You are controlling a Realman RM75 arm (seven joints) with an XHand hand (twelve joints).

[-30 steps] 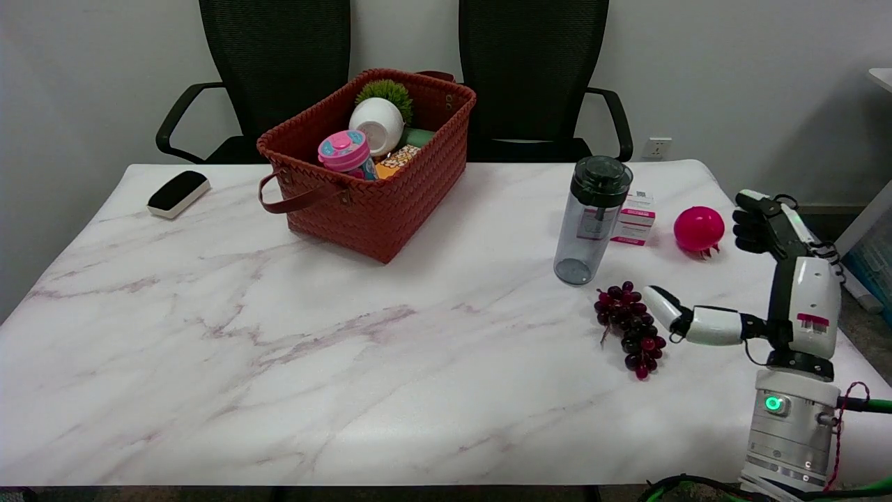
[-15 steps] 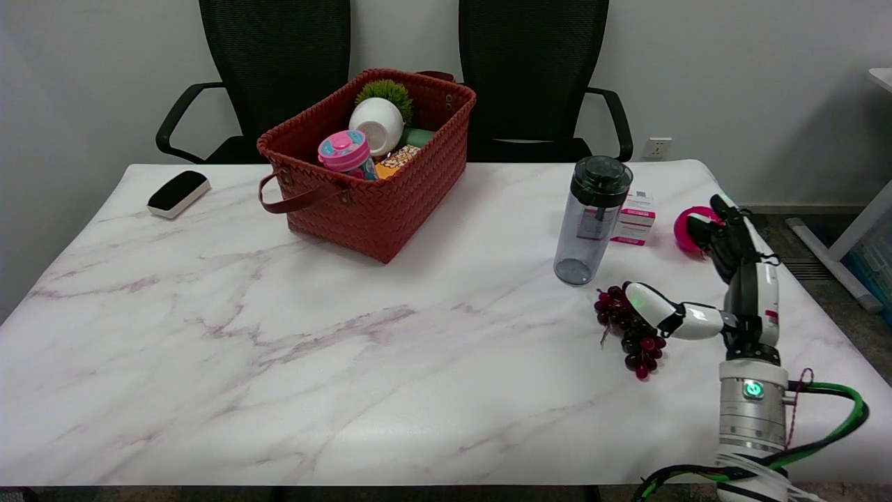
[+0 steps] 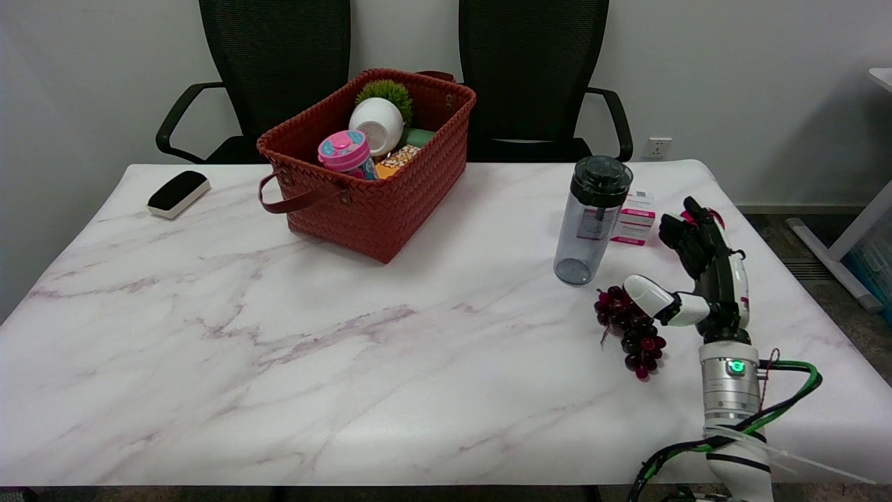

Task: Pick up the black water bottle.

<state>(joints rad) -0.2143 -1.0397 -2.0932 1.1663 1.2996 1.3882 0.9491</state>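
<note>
black water bottle (image 3: 592,222) stands upright on the right half of the marble surface (image 3: 279,348), well apart from the basket, base toward the near side. smoky see-through body, black screw lid on top; looks empty, so probably light. hard plastic by the look, stiff, wall smooth and likely a bit slippery; tall and narrow, so a sideways nudge could tip it. best hold, as i judge it: wrap around the mid body below the lid, thumb opposite the fingers, squeeze firm before lifting. small pink-and-white box (image 3: 634,219) sits just behind the bottle to its right, partly seen through the body; a wide grasp from that side may brush it. bunch of dark red grapes (image 3: 631,328) lies just in front of the bottle's base and to the right, near but not touching as far as can be told. right hand (image 3: 697,272) hangs over the surface to the right of the bottle, above the grapes, apart from the bottle. fingers spread, thumb stuck out toward the bottle, holding nothing. a pink ball (image 3: 711,217) is mostly hidden behind the hand. farther off: red woven basket (image 3: 390,202) with cup and pot inside, black-topped eraser (image 3: 178,193) at far left.
</note>
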